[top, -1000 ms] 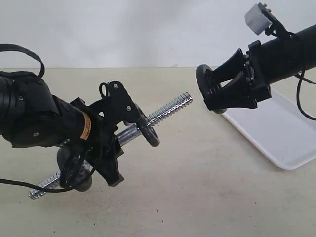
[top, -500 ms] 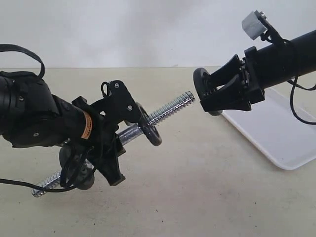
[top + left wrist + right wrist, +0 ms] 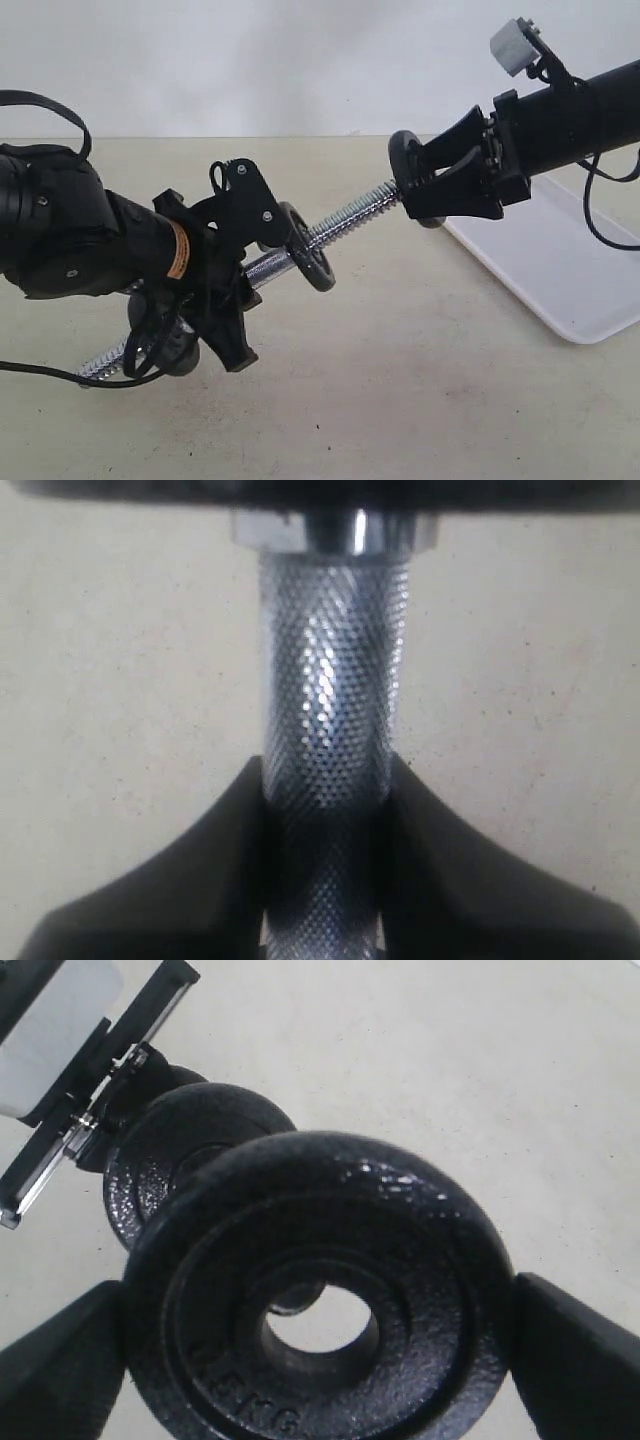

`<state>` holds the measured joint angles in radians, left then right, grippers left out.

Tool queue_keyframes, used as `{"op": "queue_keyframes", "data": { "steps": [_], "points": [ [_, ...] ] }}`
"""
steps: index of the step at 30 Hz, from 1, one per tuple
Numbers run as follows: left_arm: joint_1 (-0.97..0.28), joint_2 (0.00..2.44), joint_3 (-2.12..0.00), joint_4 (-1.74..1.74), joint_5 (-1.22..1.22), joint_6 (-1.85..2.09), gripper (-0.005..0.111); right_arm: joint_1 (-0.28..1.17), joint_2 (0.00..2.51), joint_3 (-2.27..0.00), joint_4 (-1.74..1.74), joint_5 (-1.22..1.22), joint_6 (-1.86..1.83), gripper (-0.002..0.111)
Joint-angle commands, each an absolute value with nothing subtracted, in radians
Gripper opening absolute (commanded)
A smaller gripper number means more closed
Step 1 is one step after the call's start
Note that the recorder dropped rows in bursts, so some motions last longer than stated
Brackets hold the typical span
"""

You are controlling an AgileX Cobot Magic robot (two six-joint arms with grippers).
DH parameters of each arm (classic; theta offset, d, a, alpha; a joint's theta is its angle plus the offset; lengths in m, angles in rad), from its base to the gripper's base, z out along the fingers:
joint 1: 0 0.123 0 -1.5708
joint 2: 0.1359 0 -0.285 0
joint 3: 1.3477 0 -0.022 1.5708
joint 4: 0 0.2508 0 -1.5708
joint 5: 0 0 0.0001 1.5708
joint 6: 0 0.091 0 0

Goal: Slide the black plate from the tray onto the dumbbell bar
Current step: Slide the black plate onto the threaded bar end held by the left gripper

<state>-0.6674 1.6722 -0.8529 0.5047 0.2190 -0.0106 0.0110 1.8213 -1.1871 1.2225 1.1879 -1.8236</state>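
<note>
Jaws of the right gripper grasp the black plate by its rim, upright at the dumbbell bar's threaded tip, off the tray. The left gripper clenches the bar's knurled middle.

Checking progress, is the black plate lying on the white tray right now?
No, the black plate is off the tray, held by the fingers of the right gripper at the threaded tip of the dumbbell bar.

black plate: glossy black | tray: white | dumbbell bar: chrome, diamond-knurled | table: beige, speckled
</note>
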Motion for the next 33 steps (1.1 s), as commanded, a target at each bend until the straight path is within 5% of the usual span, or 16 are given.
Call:
{"op": "queue_keyframes", "data": {
  "steps": [1,33],
  "points": [
    [-0.668,1.612,-0.889,0.542,0.054,-0.007,0.004,0.032,1.806,-1.196,1.296,1.221,-1.831,0.0],
    [-0.668,1.612,-0.889,0.542,0.037,0.005,0.004,0.16,1.918,-1.198,1.302,1.221,-1.836,0.0]
  ]
}}
